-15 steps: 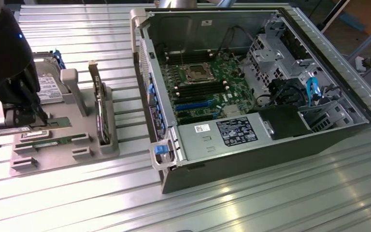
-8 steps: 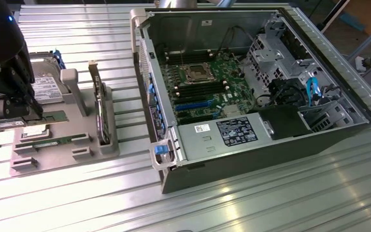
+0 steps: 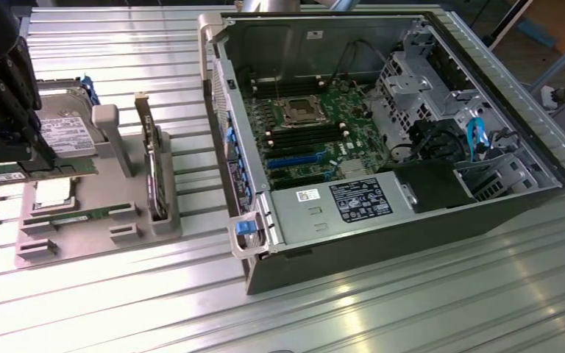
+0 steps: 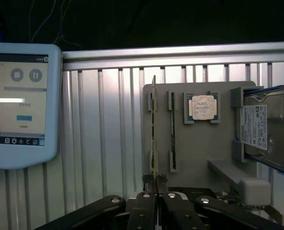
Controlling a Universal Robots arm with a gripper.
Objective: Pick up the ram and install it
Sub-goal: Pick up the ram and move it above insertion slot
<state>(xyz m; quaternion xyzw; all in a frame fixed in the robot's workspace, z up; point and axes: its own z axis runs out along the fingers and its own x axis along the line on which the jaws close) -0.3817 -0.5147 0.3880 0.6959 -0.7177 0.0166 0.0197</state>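
- The end effector point(image 4: 156, 186) is black, jointed metal. Its fingers are pressed nearly together and pinch the ram point(image 4: 154, 124) partway along its length.
- The ram is a thin, flat stick seen edge-on in the wrist view. It reaches out from the fingertips over the grey holder point(image 4: 204, 153), in line with an outer pair of slots. I cannot tell whether it is clear of them.
- A second stick point(image 4: 172, 129) sits in the neighbouring slots, with the square silver processor point(image 4: 202, 108) flat in its pocket beside it.
- At the exterior view's left, the dark arm hangs over the holder, just beside a boxy metal hard drive point(image 3: 67, 132) with a white label.
- Further right, a dark expansion card point(image 3: 151, 169) stands on edge at the holder's side.
- Right again, an open computer case point(image 3: 361, 250) lies on the ribbed aluminium tabletop point(image 3: 410, 309), its green motherboard point(image 3: 312, 140) facing up.
- The wrist view adds a pale, rounded touchscreen pendant point(image 4: 17, 105) resting on the ribs, apart from the holder.
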